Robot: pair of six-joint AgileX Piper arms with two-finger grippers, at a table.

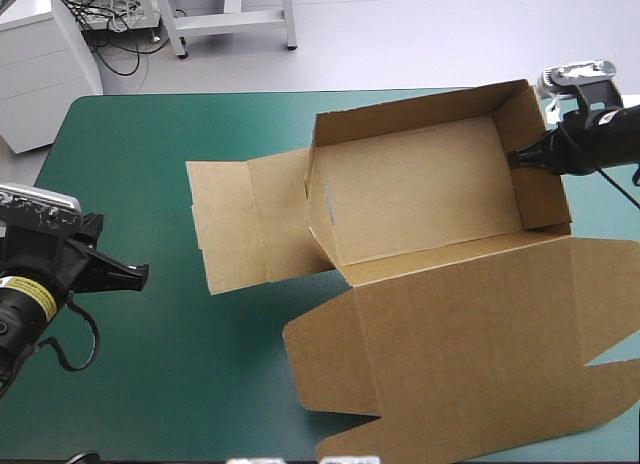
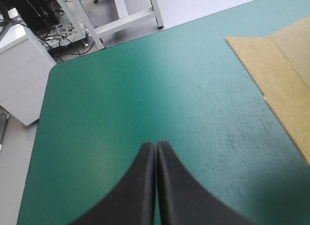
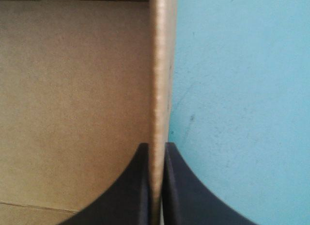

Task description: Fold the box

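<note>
A brown box (image 1: pixel 420 194) rests on a worktop (image 1: pixel 150 164) with a teal-green cover, and most of the bare cover lies to the box's left. The box is an open tray with its walls standing up. Its wide lid (image 1: pixel 470 354) sticks out above the table on the box's near side, and a side flap (image 1: pixel 235 224) sticks out to the box's left. The right gripper (image 1: pixel 518 156) is clamped on the box's right end wall (image 1: pixel 545 194), one black finger inside the tray and one outside. The left gripper (image 1: pixel 135 274) is well to the left of the box, its fingers pressed together, holding nothing.
</note>
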